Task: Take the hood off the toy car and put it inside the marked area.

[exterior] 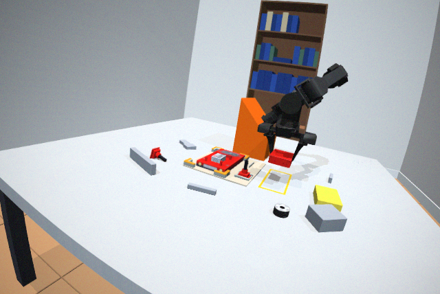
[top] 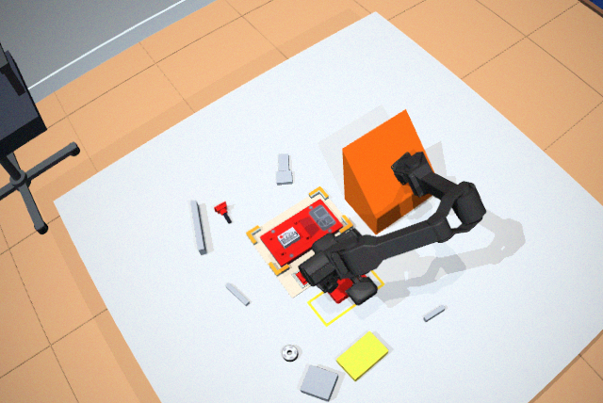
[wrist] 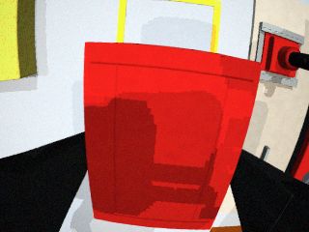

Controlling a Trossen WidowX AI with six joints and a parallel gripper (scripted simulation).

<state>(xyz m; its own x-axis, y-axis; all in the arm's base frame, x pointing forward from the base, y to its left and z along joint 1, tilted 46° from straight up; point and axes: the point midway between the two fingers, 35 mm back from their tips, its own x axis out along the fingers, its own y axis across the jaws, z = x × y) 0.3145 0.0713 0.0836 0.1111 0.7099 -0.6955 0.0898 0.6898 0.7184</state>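
White table [top: 414,91] [exterior: 106,212] [wrist: 53,106] with a beige board [top: 292,287] [exterior: 256,173] [wrist: 275,116] lying flat, orange wedge [top: 375,160] [exterior: 245,130] just beside the board, yellow outline [top: 317,313] [exterior: 271,190] [wrist: 216,29] near it, yellow block [top: 363,355] [exterior: 327,195] [wrist: 10,39], gray block [top: 319,382] [exterior: 326,218] and wheel [top: 284,354] [exterior: 281,213] farther from it, red-and-black piece [top: 221,208] [exterior: 155,153] and gray bars [top: 198,227] [exterior: 141,161] lay around it.

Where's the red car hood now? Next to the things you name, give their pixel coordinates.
In the exterior view, the red boxy hood [top: 342,290] [exterior: 280,158] [wrist: 164,135] hangs between the black gripper's [top: 343,286] [exterior: 282,156] fingers, right of the orange wedge.

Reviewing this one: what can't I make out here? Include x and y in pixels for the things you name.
- Far side of the yellow outline [top: 317,313] [exterior: 271,191]: top view, behind the black gripper [top: 340,286] [exterior: 282,156].
- Underside of the red hood [top: 339,290] [exterior: 280,158] [wrist: 169,135]: wrist view, facing away.
- Fingertips: wrist view, behind the hood.
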